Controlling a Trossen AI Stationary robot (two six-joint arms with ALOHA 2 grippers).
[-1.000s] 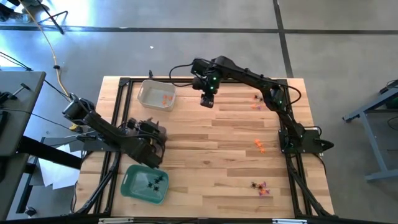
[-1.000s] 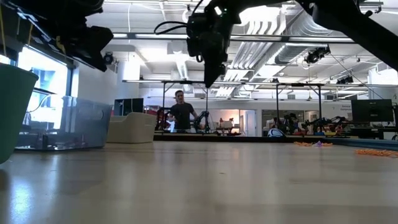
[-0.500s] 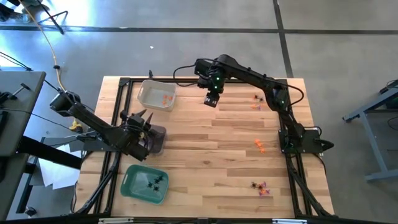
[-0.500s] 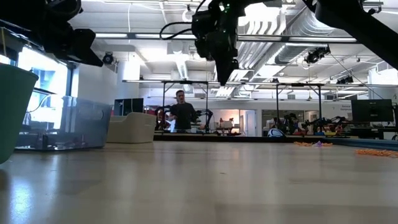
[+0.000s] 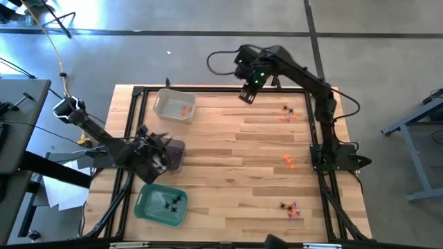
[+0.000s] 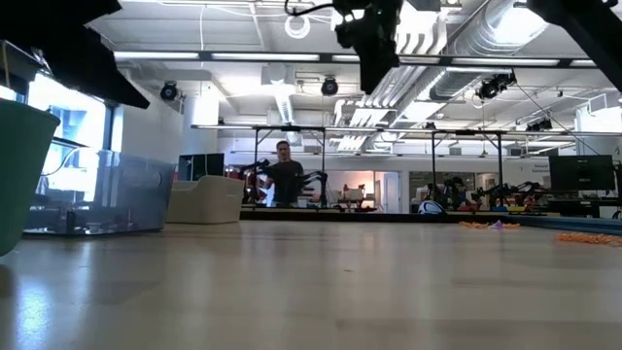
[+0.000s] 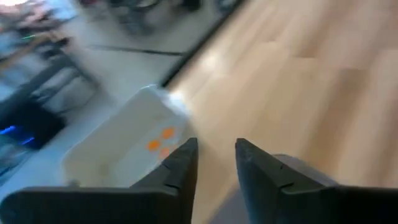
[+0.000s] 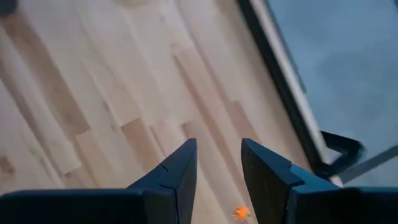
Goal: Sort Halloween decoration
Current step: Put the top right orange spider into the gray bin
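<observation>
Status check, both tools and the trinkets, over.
Left tool open, empty, at purple tray. Right tool open, empty, high at far edge. Tiny orange plastic trinkets loose on table. Nothing blocking.

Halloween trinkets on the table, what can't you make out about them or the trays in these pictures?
- High view: the loose trinkets on the right side are too small to tell their shapes.
- High view: black pieces in the green tray are too small to count.
- High view: the purple tray is partly covered by the left gripper.
- Left wrist view: the clear tray and its orange pieces are blurred.
</observation>
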